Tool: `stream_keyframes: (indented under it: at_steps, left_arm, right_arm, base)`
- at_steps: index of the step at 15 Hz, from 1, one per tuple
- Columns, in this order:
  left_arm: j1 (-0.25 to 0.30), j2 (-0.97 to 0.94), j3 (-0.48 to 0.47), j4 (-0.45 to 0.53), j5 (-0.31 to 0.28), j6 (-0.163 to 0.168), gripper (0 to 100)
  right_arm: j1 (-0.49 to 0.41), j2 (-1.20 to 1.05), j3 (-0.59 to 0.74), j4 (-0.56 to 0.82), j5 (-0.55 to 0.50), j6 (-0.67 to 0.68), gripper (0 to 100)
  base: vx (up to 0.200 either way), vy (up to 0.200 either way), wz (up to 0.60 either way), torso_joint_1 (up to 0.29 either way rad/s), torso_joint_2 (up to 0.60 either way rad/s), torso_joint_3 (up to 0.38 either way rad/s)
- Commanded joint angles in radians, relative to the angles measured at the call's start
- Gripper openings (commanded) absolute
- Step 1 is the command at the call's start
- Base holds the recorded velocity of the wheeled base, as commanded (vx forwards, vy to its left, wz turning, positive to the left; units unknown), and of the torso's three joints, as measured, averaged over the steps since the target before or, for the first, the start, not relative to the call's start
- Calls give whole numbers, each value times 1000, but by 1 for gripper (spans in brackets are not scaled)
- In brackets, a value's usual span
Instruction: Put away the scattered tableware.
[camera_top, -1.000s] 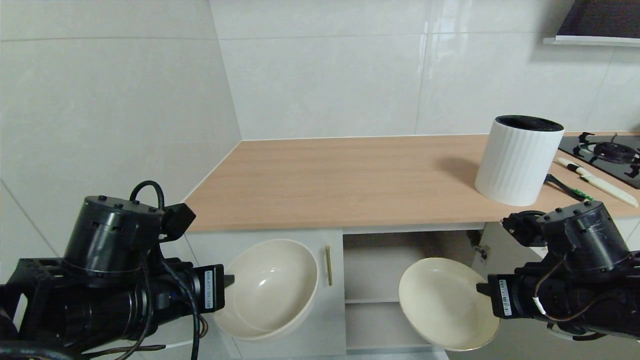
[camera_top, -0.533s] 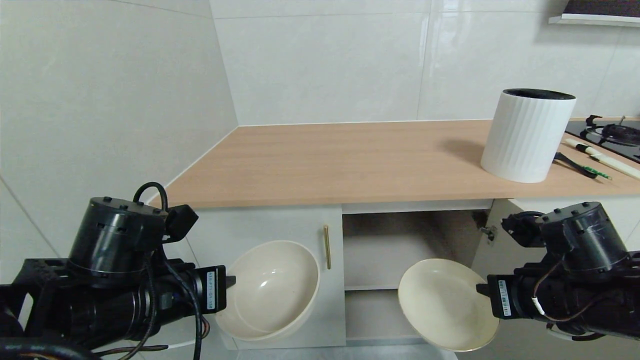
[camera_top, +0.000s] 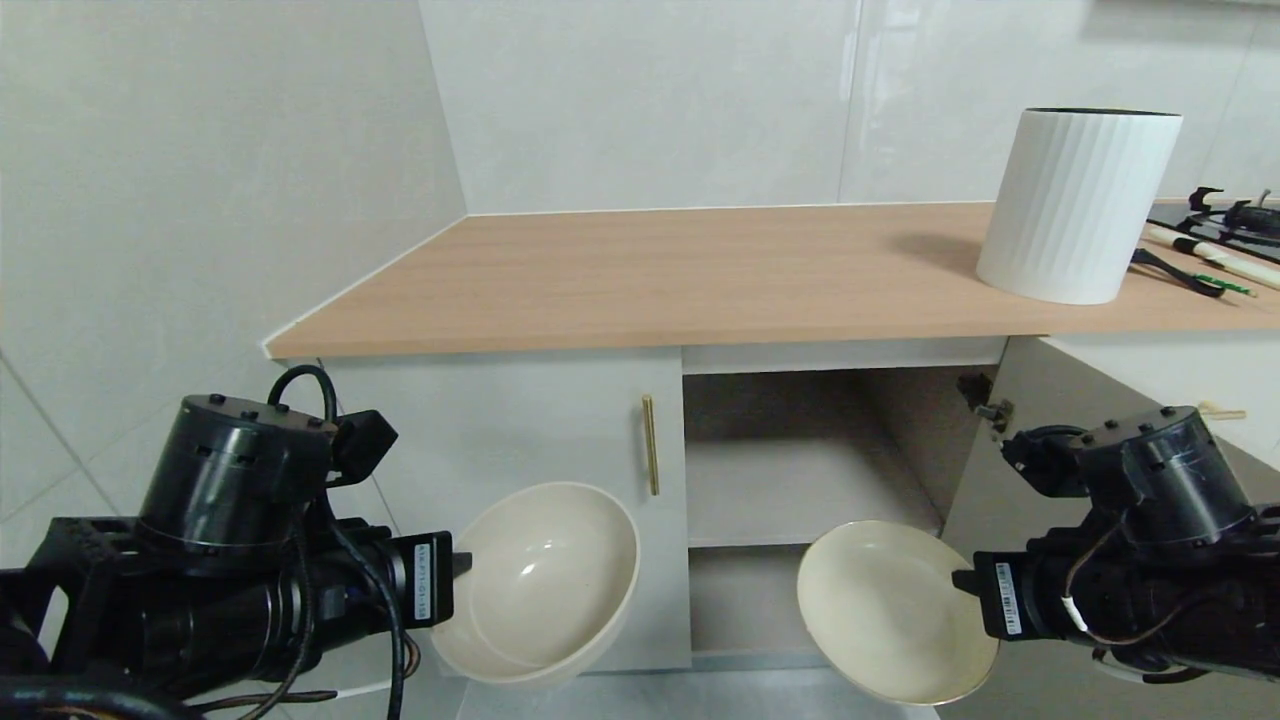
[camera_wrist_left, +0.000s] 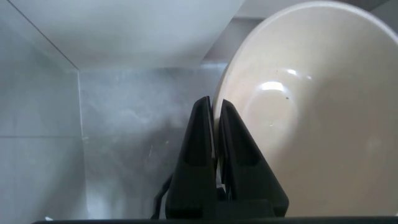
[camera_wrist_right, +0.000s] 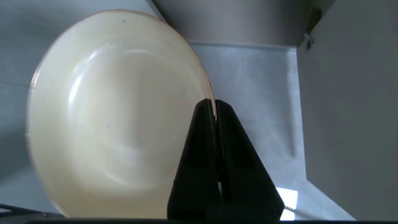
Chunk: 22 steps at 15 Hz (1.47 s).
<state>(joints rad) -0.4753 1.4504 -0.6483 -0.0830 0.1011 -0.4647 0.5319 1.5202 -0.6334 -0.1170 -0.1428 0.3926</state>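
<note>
The wooden counter (camera_top: 700, 270) runs above and ahead of both grippers. Under it stands the cabinet (camera_top: 790, 480). Its open compartment lies ahead of the gap between the two grippers, with a shelf across it. Its closed door (camera_top: 520, 420) is straight ahead of the left gripper (camera_top: 455, 565). The swung-out door (camera_top: 1045, 400) stands to the right of the right gripper's fingers.

A white ribbed canister (camera_top: 1085, 205) stands upright on the counter, high above the right gripper and well apart from it.

The cream bowl (camera_top: 545, 580) hangs from the left gripper, tipped up on its side so that its hollow faces the head camera. It reaches out from the fingertips toward the robot's right, in front of the lower part of the closed door. In the left wrist view the left gripper (camera_wrist_left: 214, 109) is pinched narrow on the rim of the bowl (camera_wrist_left: 311, 112), one finger on each side of the wall.

The cream plate (camera_top: 890, 610) is held the same way by the right gripper, on edge. It reaches from the fingertips toward the robot's left, before the lower opening of the cabinet. In the right wrist view the right gripper (camera_wrist_right: 214, 111) is closed tight on the rim of the plate (camera_wrist_right: 118, 118).

Bowl and plate are apart, with the closed door's edge between them.

A slim gold handle (camera_top: 649, 444) stands upright on the closed door, above the bowl. Some utensils (camera_top: 1195, 270) lie on the counter just beside the canister.
</note>
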Motion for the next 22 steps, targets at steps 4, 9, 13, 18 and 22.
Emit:
stream_keyframes:
  at_steps: [4,9,13,18,22]
  left_arm:
    - [0,2,1,0,0,0,0]
    - [0,1,1,0,0,0,0]
    - [0,-10,-1,0,2,1,0]
    - [0,-15,-1,0,2,3,0]
    - [0,-8,-1,0,2,4,0]
  right_arm:
    - [0,9,0,0,0,0,0]
    - [0,34,0,-16,0,0,0]
    - [-26,169,-45,-113,6,-31,0]
    - [-127,592,-396,-184,-1,-18,0]
    - [-159,768,-611,-184,-66,17,0]
  base:
    - [0,0,0,-51,433,364]
    - [0,0,0,0,28,15]
    - [0,0,0,-19,93,83]
    - [0,0,0,0,0,0]
    - [0,0,0,0,0,0]
